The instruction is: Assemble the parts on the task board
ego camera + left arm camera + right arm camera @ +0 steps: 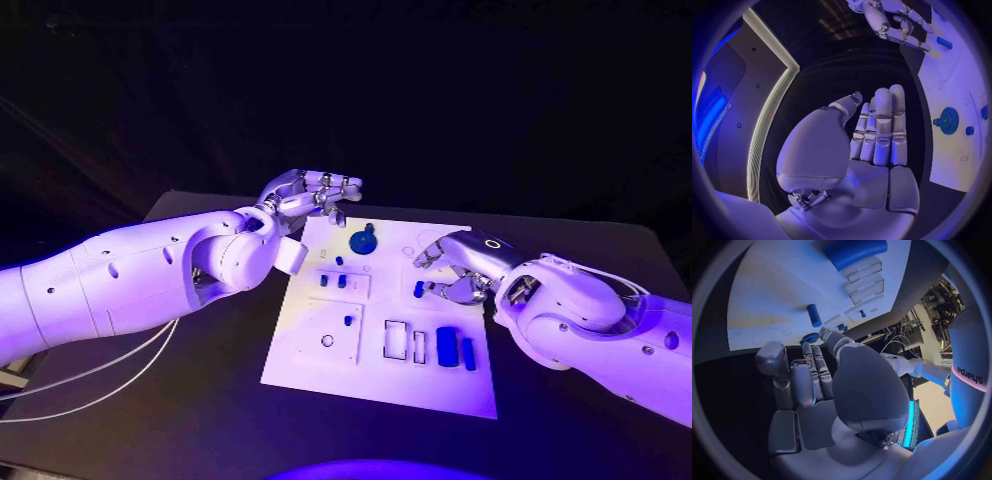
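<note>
The white task board (378,372) lies in the middle of the black table. A blue gear (362,241) stands near its far edge, and a short blue peg (418,289) lies at mid-board. Two longer blue blocks (447,345) sit near the right edge. My left hand (310,195) hovers above the board's far left corner, fingers straight and side by side, palm empty (873,135). My right hand (454,265) hangs over the board's right side just beside the peg, fingers bent down and holding nothing (817,380). In the right wrist view, the peg (814,315) lies just beyond the fingertips.
Small blue pieces (335,281) stand in the board's left half, one more (351,320) lower down. Rectangular recesses (397,340) lie left of the long blocks. White cables (101,385) trail on the table at the left. Bare black table surrounds the board.
</note>
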You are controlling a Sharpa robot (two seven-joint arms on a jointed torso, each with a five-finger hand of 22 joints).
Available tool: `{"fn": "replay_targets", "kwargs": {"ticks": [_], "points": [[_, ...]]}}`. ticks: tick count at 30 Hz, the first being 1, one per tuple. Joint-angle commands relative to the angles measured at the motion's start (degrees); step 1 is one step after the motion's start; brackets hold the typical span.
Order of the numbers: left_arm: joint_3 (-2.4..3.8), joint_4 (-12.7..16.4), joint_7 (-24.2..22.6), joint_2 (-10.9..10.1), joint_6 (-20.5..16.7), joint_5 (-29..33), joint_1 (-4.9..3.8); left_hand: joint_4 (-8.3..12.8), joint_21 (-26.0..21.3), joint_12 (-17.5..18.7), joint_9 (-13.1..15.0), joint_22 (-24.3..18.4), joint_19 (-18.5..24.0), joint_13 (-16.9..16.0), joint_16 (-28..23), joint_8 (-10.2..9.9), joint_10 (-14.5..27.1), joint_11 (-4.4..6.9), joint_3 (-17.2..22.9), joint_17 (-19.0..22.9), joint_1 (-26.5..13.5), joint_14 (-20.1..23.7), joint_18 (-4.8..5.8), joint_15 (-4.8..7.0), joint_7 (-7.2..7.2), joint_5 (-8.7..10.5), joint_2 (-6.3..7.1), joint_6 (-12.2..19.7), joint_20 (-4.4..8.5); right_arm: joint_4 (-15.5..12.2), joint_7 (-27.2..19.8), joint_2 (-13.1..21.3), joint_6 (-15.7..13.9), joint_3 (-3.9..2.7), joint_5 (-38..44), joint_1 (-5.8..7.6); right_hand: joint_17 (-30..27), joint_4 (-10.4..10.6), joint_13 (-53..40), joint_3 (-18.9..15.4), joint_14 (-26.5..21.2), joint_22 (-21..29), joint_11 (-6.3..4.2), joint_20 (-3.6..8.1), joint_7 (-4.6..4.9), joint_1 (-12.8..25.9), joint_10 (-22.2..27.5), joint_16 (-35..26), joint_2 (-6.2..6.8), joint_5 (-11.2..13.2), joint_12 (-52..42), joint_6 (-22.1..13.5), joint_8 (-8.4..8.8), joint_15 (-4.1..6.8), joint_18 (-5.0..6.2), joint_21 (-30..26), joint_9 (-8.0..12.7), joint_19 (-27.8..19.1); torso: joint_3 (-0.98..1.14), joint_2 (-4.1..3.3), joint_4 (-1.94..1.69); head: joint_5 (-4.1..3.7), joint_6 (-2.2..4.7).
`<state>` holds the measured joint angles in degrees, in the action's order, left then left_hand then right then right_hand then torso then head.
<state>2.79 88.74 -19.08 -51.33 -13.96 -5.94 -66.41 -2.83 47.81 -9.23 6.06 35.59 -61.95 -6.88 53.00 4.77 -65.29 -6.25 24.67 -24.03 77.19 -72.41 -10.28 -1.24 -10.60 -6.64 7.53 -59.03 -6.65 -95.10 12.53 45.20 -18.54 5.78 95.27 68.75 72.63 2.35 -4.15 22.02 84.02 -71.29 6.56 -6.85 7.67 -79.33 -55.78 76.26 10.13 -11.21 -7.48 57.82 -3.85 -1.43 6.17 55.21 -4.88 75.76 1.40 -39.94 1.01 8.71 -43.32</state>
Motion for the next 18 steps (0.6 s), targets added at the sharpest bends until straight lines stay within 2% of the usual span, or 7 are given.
{"fn": "replay_targets", "kwargs": {"ticks": [1, 6, 14, 18], "points": [[0.02, 0.06, -0.39, 0.04, 1.42, -0.09, -0.06, -0.04, -0.35, -0.20, -0.10, -0.05, -0.35, 0.05, -0.39, -0.17, 0.35, 0.08, -0.32, 0.08, -0.04, 0.24, -0.32, -0.10, 0.04, 0.12, -0.41, 0.40, 0.15, 0.53, -0.68, -0.55, 4.70, 0.08, 2.33, -0.01, -0.14, 0.12, 0.10, -0.47, 2.28, 0.12, 0.02, -0.18, -0.21, -0.15, 0.41, 0.20, -0.05, 0.27, -0.27, -0.17, 0.02, 0.00, 0.49, -0.31, 0.06, 0.21, 0.08, -0.08, 0.05, -0.23, -0.05], [0.02, 0.12, -0.34, 0.02, 1.59, -0.09, -0.06, -0.01, -0.36, -0.21, -0.10, -0.06, -0.35, 0.05, -0.39, -0.17, 0.35, 0.08, -0.33, 0.09, 0.00, 0.24, -0.32, -0.10, 0.04, 0.11, -0.42, 0.41, 0.15, 1.21, -0.16, -1.24, 5.97, 0.20, 2.71, -0.22, -0.29, 0.08, 0.08, -0.55, 2.20, 0.16, -0.05, -0.18, -0.25, -0.74, 0.15, 0.10, -0.74, -0.48, -0.93, 0.19, -0.19, 0.06, 0.53, -0.52, -0.01, 0.18, -0.04, -0.08, 0.00, -0.63, -0.16], [0.01, 0.09, -0.26, -0.17, 1.51, -0.09, -0.07, -0.01, -0.36, -0.21, -0.10, -0.06, -0.35, 0.05, -0.39, -0.17, 0.35, 0.08, -0.33, 0.09, 0.00, 0.24, -0.32, -0.10, 0.04, 0.11, -0.42, 0.41, 0.15, 1.83, 0.54, -2.05, 7.05, 0.33, 2.74, -0.63, 0.26, 0.41, 0.00, -0.69, 2.36, -0.31, -0.31, -0.09, -0.07, -0.63, -0.85, 0.58, -1.29, -0.71, -1.87, 0.79, -0.43, 0.22, 0.41, 0.20, -0.11, 0.62, 0.01, -0.03, 0.03, -0.58, -0.45], [0.01, 0.10, -0.24, -0.17, 1.53, -0.09, -0.07, -0.01, -0.36, -0.21, -0.10, -0.06, -0.35, 0.05, -0.39, -0.17, 0.35, 0.08, -0.33, 0.09, 0.00, 0.24, -0.32, -0.10, 0.04, 0.11, -0.42, 0.41, 0.15, 2.15, 0.89, -2.41, 6.53, 0.37, 2.81, -0.77, 0.55, 0.76, -0.10, -0.13, 2.47, -1.04, -0.77, 0.15, 0.36, -0.71, -2.42, 0.87, -2.33, -0.87, -2.80, 1.89, -0.88, 0.59, 0.20, 1.41, -0.33, 1.29, 0.03, -0.06, -0.03, -0.58, -0.49]]}}
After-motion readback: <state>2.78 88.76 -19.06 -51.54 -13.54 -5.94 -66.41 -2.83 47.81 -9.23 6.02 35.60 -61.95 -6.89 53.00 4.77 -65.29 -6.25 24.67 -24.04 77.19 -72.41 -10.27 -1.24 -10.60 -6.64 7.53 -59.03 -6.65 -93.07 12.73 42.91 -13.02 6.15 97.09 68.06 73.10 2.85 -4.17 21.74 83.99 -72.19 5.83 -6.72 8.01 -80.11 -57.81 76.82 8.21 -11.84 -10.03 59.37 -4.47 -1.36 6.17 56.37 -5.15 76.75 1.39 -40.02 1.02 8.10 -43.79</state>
